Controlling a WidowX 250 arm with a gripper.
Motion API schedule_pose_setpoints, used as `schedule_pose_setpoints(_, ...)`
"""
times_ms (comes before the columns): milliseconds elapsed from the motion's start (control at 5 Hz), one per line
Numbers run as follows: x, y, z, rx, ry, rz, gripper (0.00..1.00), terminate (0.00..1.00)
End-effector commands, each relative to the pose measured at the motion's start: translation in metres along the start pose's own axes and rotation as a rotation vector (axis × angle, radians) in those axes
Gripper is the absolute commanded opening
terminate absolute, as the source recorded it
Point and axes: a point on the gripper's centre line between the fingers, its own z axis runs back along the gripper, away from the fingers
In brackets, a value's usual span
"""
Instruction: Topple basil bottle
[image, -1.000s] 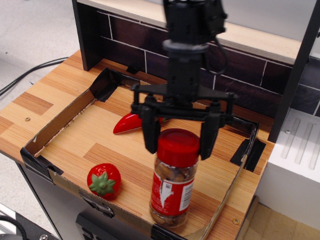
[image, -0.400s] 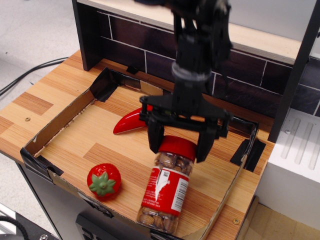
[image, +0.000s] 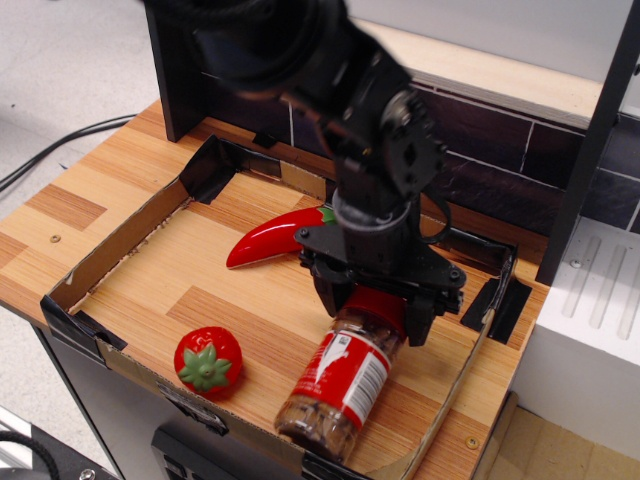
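Note:
The basil bottle (image: 338, 388) is a clear jar with a red cap, red-and-white label and brownish contents. It leans steeply, almost lying, with its base toward the tray's front edge and its cap up under the gripper. My gripper (image: 377, 310) points almost straight down and its two black fingers straddle the red cap (image: 377, 306). The fingers look spread wider than the cap, so the gripper is open. Much of the cap is hidden by the gripper.
A shallow cardboard tray (image: 120, 240) with black-taped corners sits on the wooden table. A red toy chili pepper (image: 270, 240) lies behind the bottle, a red toy strawberry (image: 208, 362) at the front left. A dark brick-pattern wall stands behind, a white block (image: 590, 330) at right.
The bottle went from upright to steeply tilted, base sliding toward the tray's front edge. The gripper came down and back, with the cap between its fingers.

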Motion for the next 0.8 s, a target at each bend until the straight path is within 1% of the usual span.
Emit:
schedule_pose_setpoints(0,0.035,-0.005,0.022,-0.068,-0.125,0.089,1.00,0.00)
schedule_pose_setpoints(200,0.037,-0.003,0.035,-0.091,-0.066,0.099,1.00,0.00)
schedule_pose_setpoints(400,0.042,-0.001,0.048,-0.094,-0.056,0.114,1.00,0.00)
schedule_pose_setpoints(600,0.047,-0.002,0.068,-0.048,-0.053,0.132,1.00,0.00)
